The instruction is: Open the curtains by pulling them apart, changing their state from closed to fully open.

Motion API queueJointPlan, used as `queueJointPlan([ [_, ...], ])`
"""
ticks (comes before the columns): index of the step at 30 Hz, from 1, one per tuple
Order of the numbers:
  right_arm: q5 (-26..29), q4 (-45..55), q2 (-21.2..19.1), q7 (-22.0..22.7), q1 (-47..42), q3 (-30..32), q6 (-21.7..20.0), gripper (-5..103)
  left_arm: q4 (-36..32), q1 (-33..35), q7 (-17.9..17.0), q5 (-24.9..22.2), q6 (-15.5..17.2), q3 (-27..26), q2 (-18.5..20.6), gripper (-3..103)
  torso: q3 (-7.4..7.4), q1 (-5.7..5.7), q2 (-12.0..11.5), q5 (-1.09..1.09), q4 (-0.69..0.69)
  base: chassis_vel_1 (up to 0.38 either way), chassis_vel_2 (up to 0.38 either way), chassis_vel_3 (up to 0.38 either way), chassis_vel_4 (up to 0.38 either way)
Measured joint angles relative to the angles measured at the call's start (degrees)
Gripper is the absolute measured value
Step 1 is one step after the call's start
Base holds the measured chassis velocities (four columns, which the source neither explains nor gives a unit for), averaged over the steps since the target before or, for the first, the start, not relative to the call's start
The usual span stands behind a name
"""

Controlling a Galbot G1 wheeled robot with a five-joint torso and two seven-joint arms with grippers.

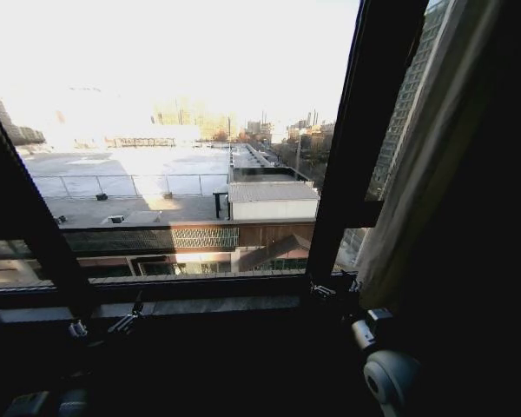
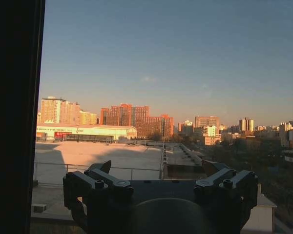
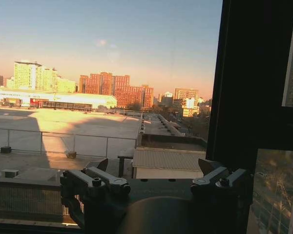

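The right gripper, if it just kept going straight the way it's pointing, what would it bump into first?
Probably the window glass. The right gripper, jaws open and empty, faces the pane beside the dark frame bar; depth is hard to judge.

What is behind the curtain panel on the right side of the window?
The curtain, gathered at the right, covers whatever is directly behind it. Past its inner edge, a tall building shows through the glass, right of the dark frame bar.

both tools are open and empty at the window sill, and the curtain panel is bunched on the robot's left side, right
Not quite: the curtain panel is bunched on the robot's right side, as the head view shows. The left tool and right tool are indeed open and empty.
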Motion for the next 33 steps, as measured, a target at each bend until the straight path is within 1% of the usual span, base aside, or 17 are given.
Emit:
queueJointPlan([
  [3, -0.2, 0.0, 0.1, 0.0, 0.0, 0.0, 0.0, 100, 0.0, 0.2, 0.0, 0.0, -0.2, 0.0, -0.1, 100, 0.0, 0.01, 0.0, 0.03, 0.0, 0.344, 0.343, -0.367, -0.331],
  [7, -1.0, 0.0, 0.2, -0.7, -0.1, 0.0, 0.2, 100, 0.0, 0.5, 0.0, 0.0, -0.7, -0.2, -0.2, 100, -0.01, 0.0, 0.0, 0.0, 0.01, 0.344, 0.339, -0.333, -0.345],
  [9, -1.5, -0.1, 0.2, -1.1, -0.3, 0.0, 1.0, 100, 0.0, 0.6, 0.0, 0.0, -1.1, -0.2, -0.3, 100, -0.01, 0.0, 0.0, 0.01, 0.0, 0.358, 0.375, -0.356, -0.344],
  [24, -1.8, 0.0, 0.3, -1.8, -1.3, 0.1, 1.7, 100, 0.0, 1.0, 0.0, 0.1, -1.4, -0.2, -0.7, 100, 0.0, 0.0, 0.0, 0.03, 0.0, 0.348, 0.364, -0.348, -0.359],
  [27, -1.9, 0.1, 0.2, -1.9, -1.4, 0.1, 1.7, 100, 0.0, 1.1, 0.0, 0.1, -1.4, -0.2, -0.7, 100, 0.0, 0.01, 0.0, -0.01, 0.0, 0.351, 0.328, -0.359, -0.358],
  [31, -1.9, 0.1, 0.2, -1.9, -1.3, 0.2, 1.8, 100, 0.0, 1.1, 0.0, 0.1, -1.4, -0.2, -0.7, 100, 0.0, 0.01, 0.0, 0.04, 0.0, 0.37, 0.363, -0.367, -0.351],
  [33, -1.9, 0.2, 0.2, -2.0, -1.3, 0.2, 1.8, 100, 0.0, 1.1, 0.0, 0.2, -1.4, -0.1, -0.7, 100, -0.01, 0.0, 0.0, -0.02, 0.0, 0.365, 0.354, -0.368, -0.345],
])
